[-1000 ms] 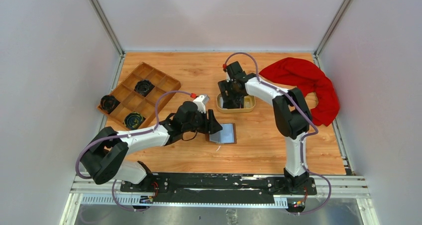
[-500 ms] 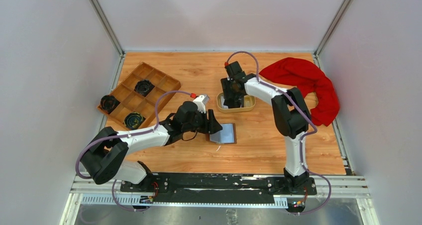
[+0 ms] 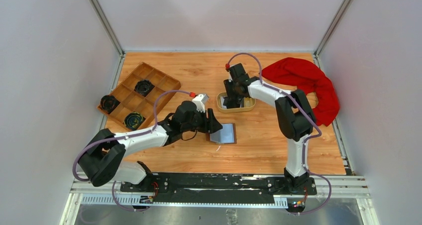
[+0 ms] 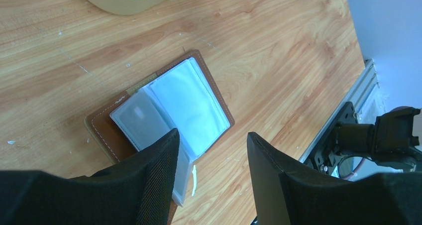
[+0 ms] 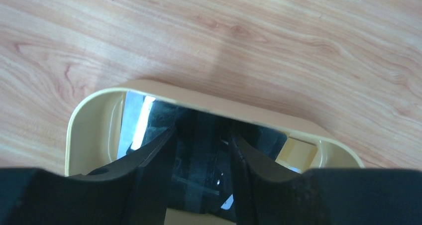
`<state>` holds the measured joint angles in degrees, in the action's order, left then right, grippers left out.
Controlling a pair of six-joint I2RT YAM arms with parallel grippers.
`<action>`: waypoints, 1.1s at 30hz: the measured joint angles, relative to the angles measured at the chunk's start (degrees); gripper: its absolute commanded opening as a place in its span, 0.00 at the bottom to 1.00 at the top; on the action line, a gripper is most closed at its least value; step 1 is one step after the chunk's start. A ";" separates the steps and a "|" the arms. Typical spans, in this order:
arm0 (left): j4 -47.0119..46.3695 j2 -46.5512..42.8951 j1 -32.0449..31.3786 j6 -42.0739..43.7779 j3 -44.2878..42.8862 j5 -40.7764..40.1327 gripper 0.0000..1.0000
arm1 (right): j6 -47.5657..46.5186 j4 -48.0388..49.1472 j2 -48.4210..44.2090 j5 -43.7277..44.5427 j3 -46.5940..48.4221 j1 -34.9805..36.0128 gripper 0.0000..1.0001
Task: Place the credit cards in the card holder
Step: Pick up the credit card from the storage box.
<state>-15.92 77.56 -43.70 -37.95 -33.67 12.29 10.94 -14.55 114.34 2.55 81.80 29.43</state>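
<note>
Card holder (image 4: 169, 110): open on the worktop (image 4: 278, 46), partly under the left claw (image 4: 211, 180)
Left claw: jaws apart, empty
Credit cards (image 5: 201, 135): in the tan dish (image 5: 94, 120) (dark one uppermost), between the fingers of the right claw (image 5: 201, 175)
Right claw: cannot tell whether it grips

Nothing can be read in any view. The credit cards (image 5: 199, 148) in the tan dish (image 5: 92, 120) show only glare and dark blur. At the dish's 7 o'clock, the open card holder (image 4: 184, 100) shows blank sleeves.
</note>
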 measured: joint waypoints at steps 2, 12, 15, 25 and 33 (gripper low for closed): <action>0.00 -0.66 0.00 0.02 -0.02 -0.11 0.56 | -1.22 -0.13 -0.98 -1.53 -1.03 -0.28 0.57; 0.09 -3.04 0.00 0.17 -0.07 -1.84 0.58 | -4.28 -0.61 -7.93 -12.11 -5.70 -7.04 0.64; 0.63 -1.79 0.13 0.76 -1.86 -2.23 0.59 | -3.43 -0.68 -7.63 -14.21 -5.92 -9.07 0.64; 0.20 10.43 2.99 1.79 -16.63 -2.32 0.55 | 1.44 -0.48 -3.08 -18.36 -5.79 -10.27 0.64; 0.24 21.77 4.15 1.86 -23.32 -3.17 0.22 | 4.07 0.15 -2.47 -21.86 -5.51 -11.82 0.59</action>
<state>-15.68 99.33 -39.55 -36.10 -56.99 9.13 15.00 -14.39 111.87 -19.31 76.29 17.61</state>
